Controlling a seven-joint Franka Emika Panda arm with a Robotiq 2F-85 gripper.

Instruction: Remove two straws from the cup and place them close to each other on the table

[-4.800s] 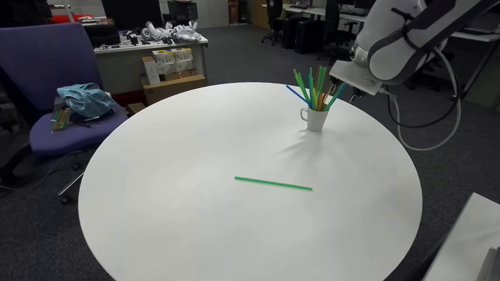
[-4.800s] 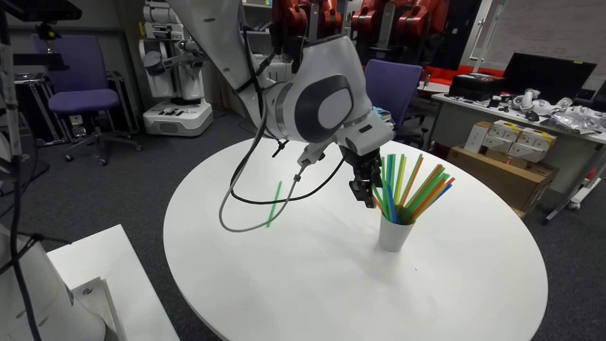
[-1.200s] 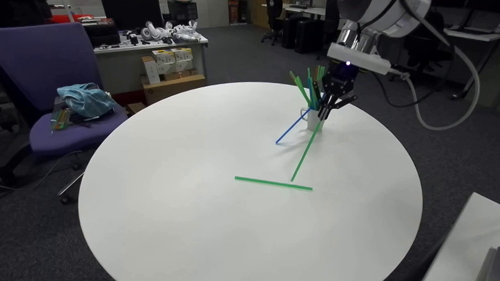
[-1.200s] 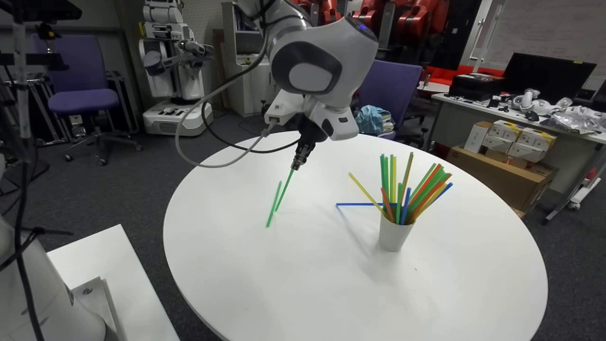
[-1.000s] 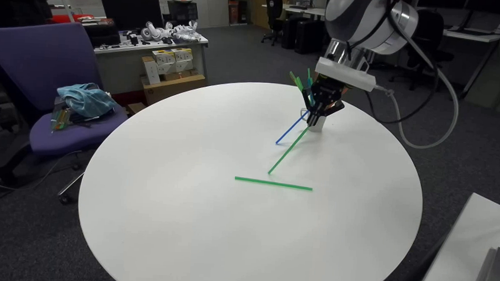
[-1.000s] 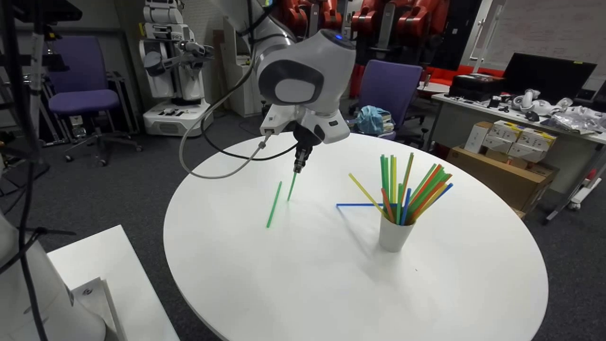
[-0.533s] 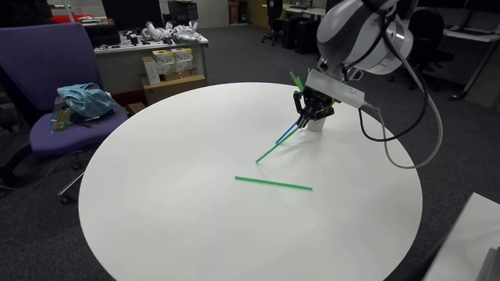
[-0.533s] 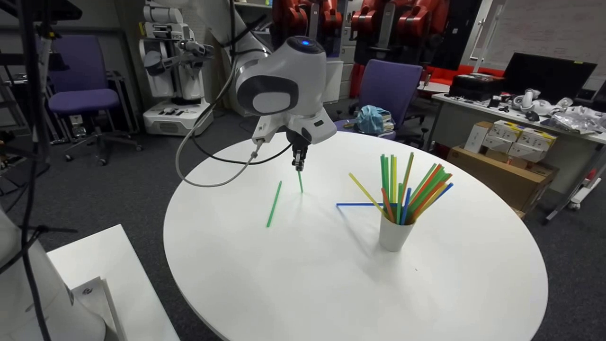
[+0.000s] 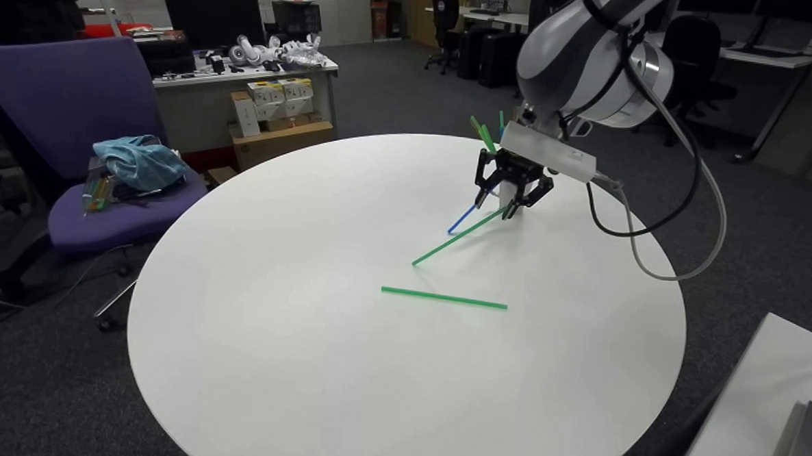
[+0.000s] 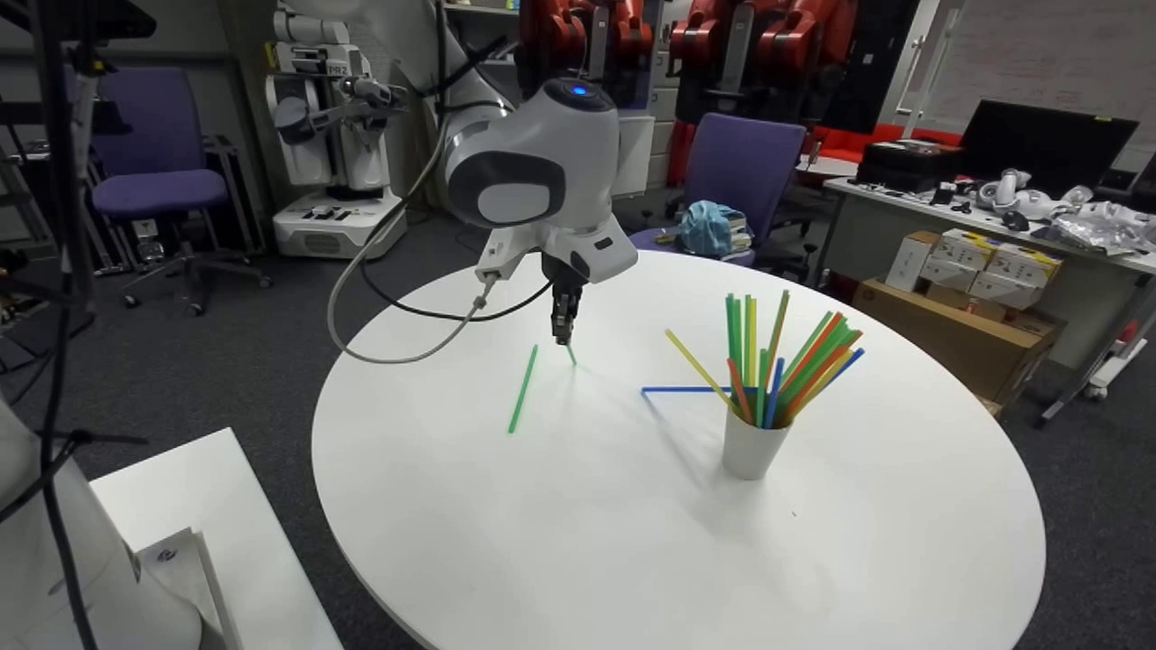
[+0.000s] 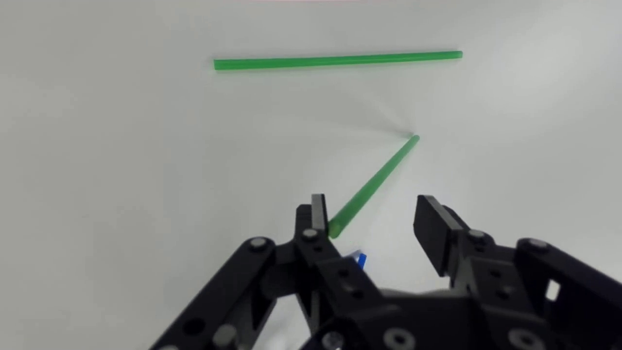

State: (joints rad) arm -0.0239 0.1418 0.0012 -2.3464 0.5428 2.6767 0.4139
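On the white round table (image 9: 372,377) one green straw (image 9: 444,297) lies flat. A second green straw (image 11: 374,184) slopes down from my gripper (image 11: 374,214), its lower end at the tabletop. My jaws stand apart, and the straw's upper end is against or right beside the left finger's pad (image 11: 319,212) in the wrist view; the other finger is well clear of it. The white cup (image 10: 751,449) stands upright, full of coloured straws (image 10: 813,370); in an exterior view my gripper (image 9: 494,208) partly hides it.
A blue straw (image 10: 695,390) sticks out sideways from the cup, and a yellow straw (image 10: 695,366) leans out above it. Beyond the table's edge are a purple chair (image 9: 83,97) and a white side table (image 9: 768,401) with the robot's base.
Over the last second my gripper carried the green straw away from the flat one, its lower end coming onto the table. Since half a second ago the jaws have opened and dipped slightly.
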